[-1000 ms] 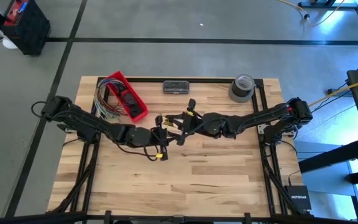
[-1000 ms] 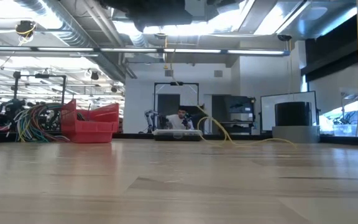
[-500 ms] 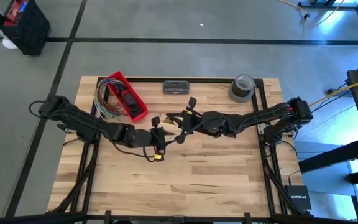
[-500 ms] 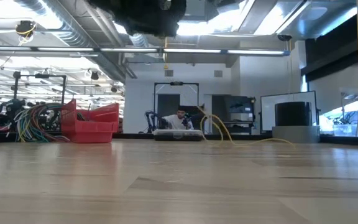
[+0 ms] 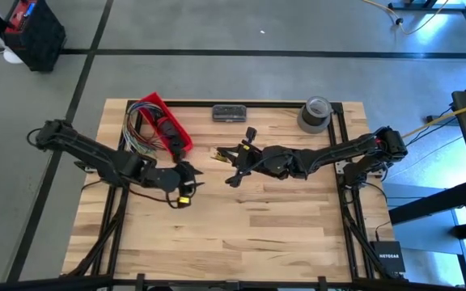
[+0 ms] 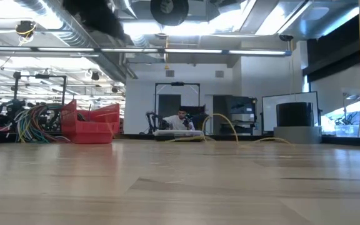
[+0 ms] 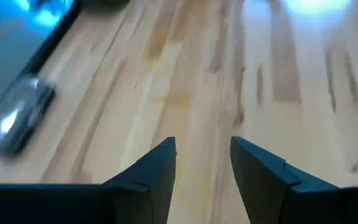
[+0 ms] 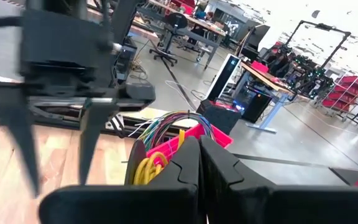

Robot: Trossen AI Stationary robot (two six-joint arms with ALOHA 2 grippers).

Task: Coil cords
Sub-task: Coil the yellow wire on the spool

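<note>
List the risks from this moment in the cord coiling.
The thin pale yellow cord arches loosely near the table's far edge; it may spring out of any loop. The open left gripper holds nothing, so only the shut right gripper could restrain it. The red bin with multicoloured wires could snag it.

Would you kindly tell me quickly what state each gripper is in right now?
Left gripper: jaws open, nothing between them, over bare wood.
Right gripper: jaws closed; whether it holds anything cannot be told.

Bin back-left on table, tape roll back-right
</note>
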